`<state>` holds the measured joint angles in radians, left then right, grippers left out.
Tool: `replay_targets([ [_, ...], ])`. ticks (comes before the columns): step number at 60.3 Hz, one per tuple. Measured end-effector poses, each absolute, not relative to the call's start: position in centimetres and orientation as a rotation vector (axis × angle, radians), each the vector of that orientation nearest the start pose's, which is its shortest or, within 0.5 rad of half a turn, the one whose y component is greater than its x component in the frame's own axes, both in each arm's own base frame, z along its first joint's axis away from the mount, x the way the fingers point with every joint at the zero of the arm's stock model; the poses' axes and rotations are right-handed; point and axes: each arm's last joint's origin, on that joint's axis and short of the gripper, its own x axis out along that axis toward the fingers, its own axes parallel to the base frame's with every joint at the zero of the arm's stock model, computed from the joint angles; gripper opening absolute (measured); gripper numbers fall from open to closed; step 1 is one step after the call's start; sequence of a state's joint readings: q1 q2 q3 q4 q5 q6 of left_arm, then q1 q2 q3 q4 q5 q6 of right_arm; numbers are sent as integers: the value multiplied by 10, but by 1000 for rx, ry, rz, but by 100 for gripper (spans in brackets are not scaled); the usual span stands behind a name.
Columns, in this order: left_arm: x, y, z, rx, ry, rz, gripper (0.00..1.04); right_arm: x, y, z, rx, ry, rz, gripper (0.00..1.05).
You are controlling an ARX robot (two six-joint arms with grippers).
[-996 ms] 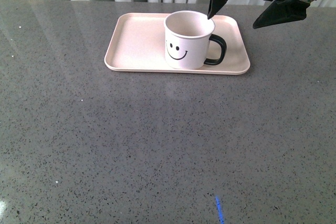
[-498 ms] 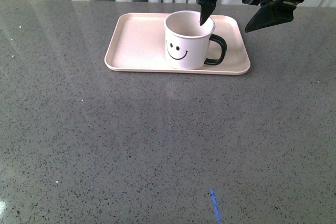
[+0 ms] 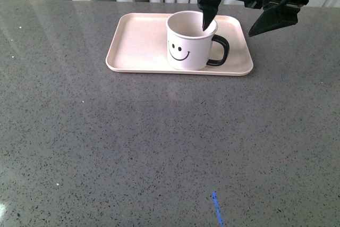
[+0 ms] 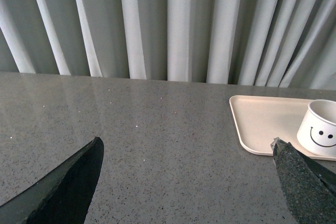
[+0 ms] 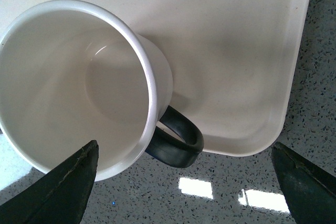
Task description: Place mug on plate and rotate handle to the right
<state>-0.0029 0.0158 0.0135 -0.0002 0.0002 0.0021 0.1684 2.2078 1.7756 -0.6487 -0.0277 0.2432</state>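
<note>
mug (image 4: 321, 131) upright on plate (image 4: 261, 123) | fingers (image 4: 63, 190) spread | curtain (image 4: 173, 24) behind

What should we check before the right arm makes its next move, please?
1. The mug stands upright on the plate: ok.
2. The handle points to the robot's right: ok.
3. The right gripper is open and holds nothing: ok.
4. Its near finger is clear of the mug's rim: cannot tell. In the front view it overlaps the opening, and the pictures do not show whether it dips inside or hangs above.
5. The left gripper is open and apart from the plate: ok.
</note>
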Motion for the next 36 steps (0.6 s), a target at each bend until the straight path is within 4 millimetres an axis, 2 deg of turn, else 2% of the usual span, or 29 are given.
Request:
replay_targets([
  [36,98,0,167,2,2,-3,96,474,86,175,131,1108,42,95],
])
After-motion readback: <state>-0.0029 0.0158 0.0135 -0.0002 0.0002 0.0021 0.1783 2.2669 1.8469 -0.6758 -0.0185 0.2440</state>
